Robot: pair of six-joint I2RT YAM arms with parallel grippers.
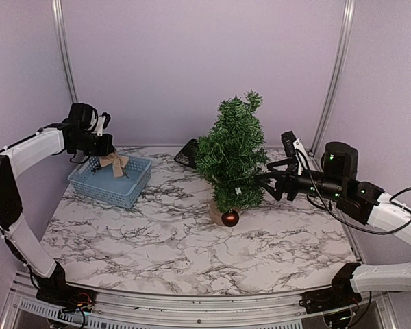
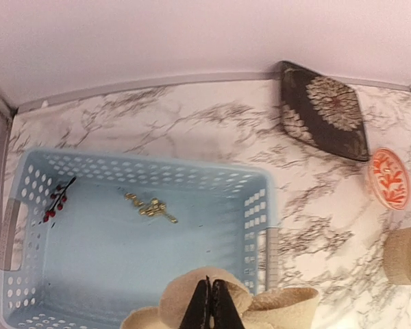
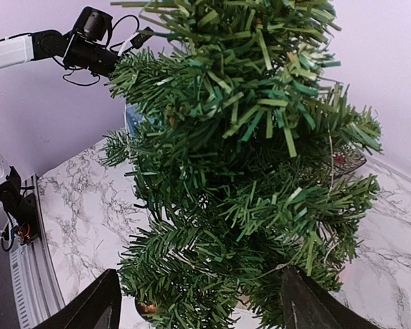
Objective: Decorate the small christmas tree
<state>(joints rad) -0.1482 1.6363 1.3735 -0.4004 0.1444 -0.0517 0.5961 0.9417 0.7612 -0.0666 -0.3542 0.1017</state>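
The small christmas tree (image 1: 233, 154) stands at the table's middle back on its tan stump (image 2: 405, 255). A dark red ball (image 1: 229, 218) hangs low at its front. My left gripper (image 1: 106, 147) is shut on a tan burlap bow (image 1: 115, 163) and holds it just above the blue basket (image 1: 109, 181). In the left wrist view the closed fingertips (image 2: 211, 301) pinch the bow (image 2: 274, 305) at its middle. My right gripper (image 1: 270, 179) is open at the tree's right side. Its fingers (image 3: 89, 308) stand wide apart, with lower branches (image 3: 246, 157) between them.
The basket (image 2: 260, 205) holds a red berry sprig (image 2: 55, 202) and a small gold ornament (image 2: 151, 205). A dark patterned piece (image 2: 325, 116) and an orange-red disc (image 2: 390, 179) lie on the marble behind the tree. The back wall is close.
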